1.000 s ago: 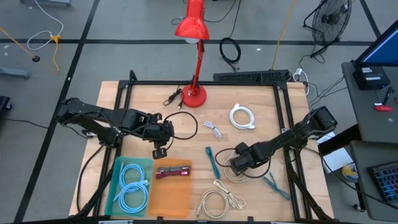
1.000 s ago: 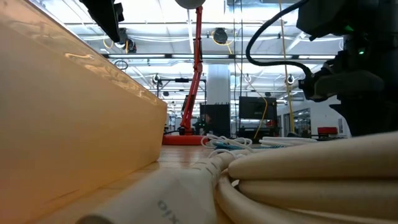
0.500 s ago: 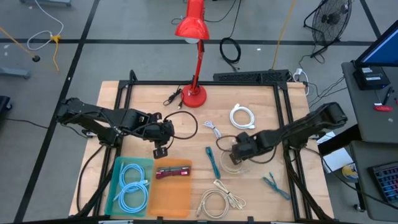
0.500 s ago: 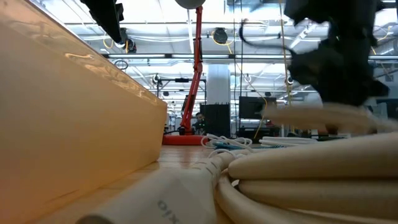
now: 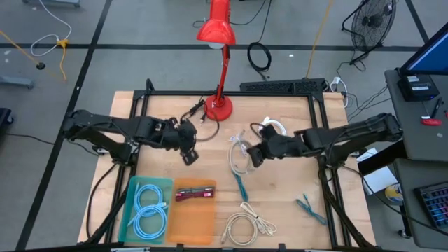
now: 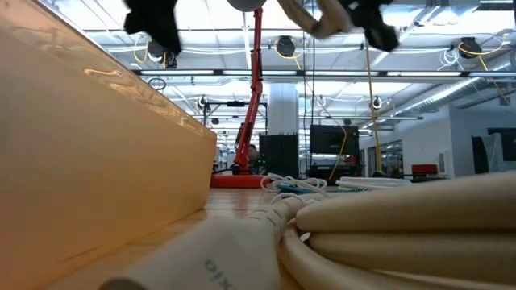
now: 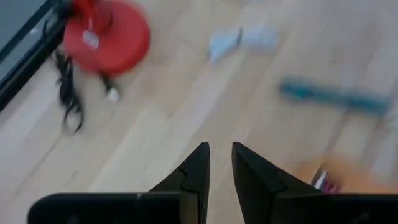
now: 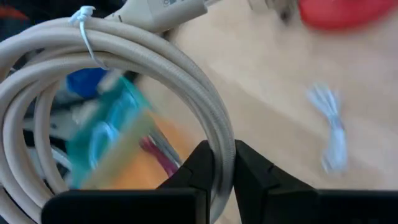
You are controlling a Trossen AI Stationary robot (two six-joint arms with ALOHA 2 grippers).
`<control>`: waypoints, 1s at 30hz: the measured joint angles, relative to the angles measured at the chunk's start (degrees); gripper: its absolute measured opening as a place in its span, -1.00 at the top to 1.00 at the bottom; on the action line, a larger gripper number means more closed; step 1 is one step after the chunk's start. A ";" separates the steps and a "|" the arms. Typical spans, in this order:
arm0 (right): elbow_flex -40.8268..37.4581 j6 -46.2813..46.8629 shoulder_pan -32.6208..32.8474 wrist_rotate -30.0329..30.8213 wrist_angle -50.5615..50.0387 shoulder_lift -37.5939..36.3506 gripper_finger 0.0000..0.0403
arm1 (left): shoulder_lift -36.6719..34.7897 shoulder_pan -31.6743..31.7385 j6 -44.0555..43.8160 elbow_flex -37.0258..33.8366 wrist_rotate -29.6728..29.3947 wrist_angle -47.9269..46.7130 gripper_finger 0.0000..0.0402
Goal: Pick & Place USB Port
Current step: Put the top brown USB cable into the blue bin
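Table point(image 5: 294, 210), wood, many cables on it. Green bin point(image 5: 147, 208) and orange bin point(image 5: 192, 224) at front-left.

Beige coiled cable point(image 5: 240, 158): hangs above table centre, pinched by right gripper point(image 5: 255, 153), fingers pressed on several bundled strands. Looks light, soft, floppy; cable tie keeps loops together. Best hold is on bundled strands, not loose plug end.

Against half second ago: right gripper carried coil further toward left; left gripper point(image 5: 187, 149), nearly closed and empty, moved toward lamp base point(image 5: 219, 108).

Bright even light, wrist views motion-blurred
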 joint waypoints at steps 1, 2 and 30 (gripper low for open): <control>0.16 -1.62 -0.12 1.18 2.48 0.06 0.86 | -0.66 0.73 0.12 0.00 0.73 3.08 0.64; 0.25 -2.83 -0.32 2.15 4.47 0.13 0.86 | -1.06 1.38 0.85 0.00 2.20 5.92 0.64; 0.36 -13.86 -4.34 17.01 17.48 1.61 0.86 | -3.61 10.89 5.02 0.02 34.38 41.00 0.59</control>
